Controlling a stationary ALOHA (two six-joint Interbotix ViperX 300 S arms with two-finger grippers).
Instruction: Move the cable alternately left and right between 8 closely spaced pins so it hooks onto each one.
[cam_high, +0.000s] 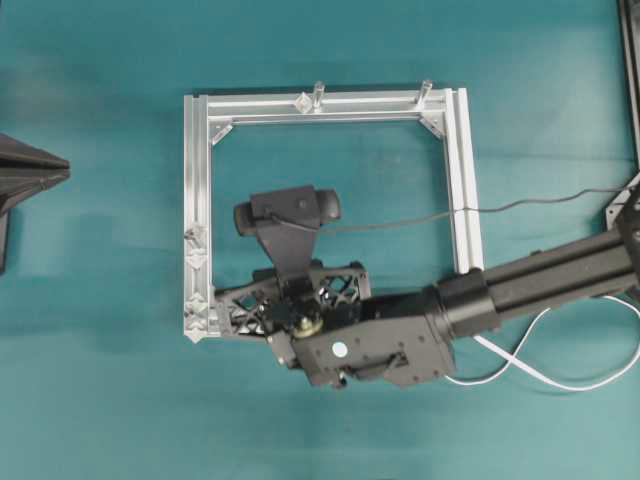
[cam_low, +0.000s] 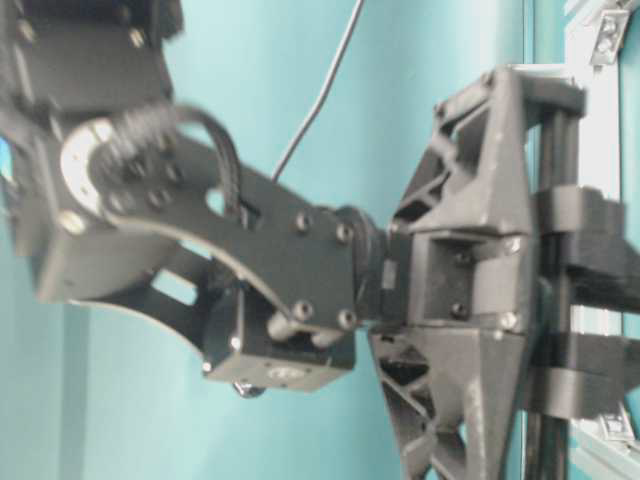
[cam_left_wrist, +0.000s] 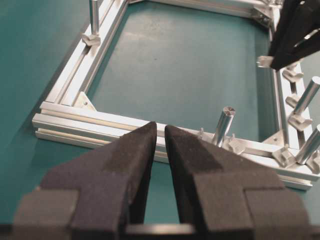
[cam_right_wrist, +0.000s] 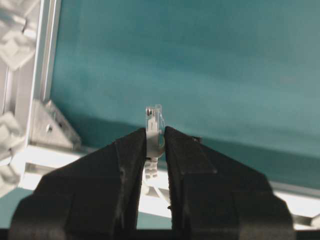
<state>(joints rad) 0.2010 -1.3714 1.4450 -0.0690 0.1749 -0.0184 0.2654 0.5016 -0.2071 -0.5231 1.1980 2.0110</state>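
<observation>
The right gripper is clamped on the cable: the small white plug at the free end is pinched upright between the two black pads, its tip standing clear above them. Nothing else is held.

The grip is placed at the near left corner of the frame, just inside it, with the corner bracket seen close behind the plug. The pins are set along the frame's left, near and far rails, some just beside the gripper. Whether any pin is hooked yet cannot be told, since the arm hides the cord there.

Beyond the frame's right rail, the slack of the cable is seen lying in loose white loops on the table, under and beside the arm.

The left gripper is kept off the frame's left side, its jaws slightly apart and empty.

The cable is judged light, thin and limp. No shape will be held by it unless it is kept taut, so tension is likely needed for each hook to stay. The plug is the only stiff part and looks small and smooth. A hold just behind it, as taken here, is judged best for steering. A sharp pull could slip it from the pads or unhook it from the pins.
</observation>
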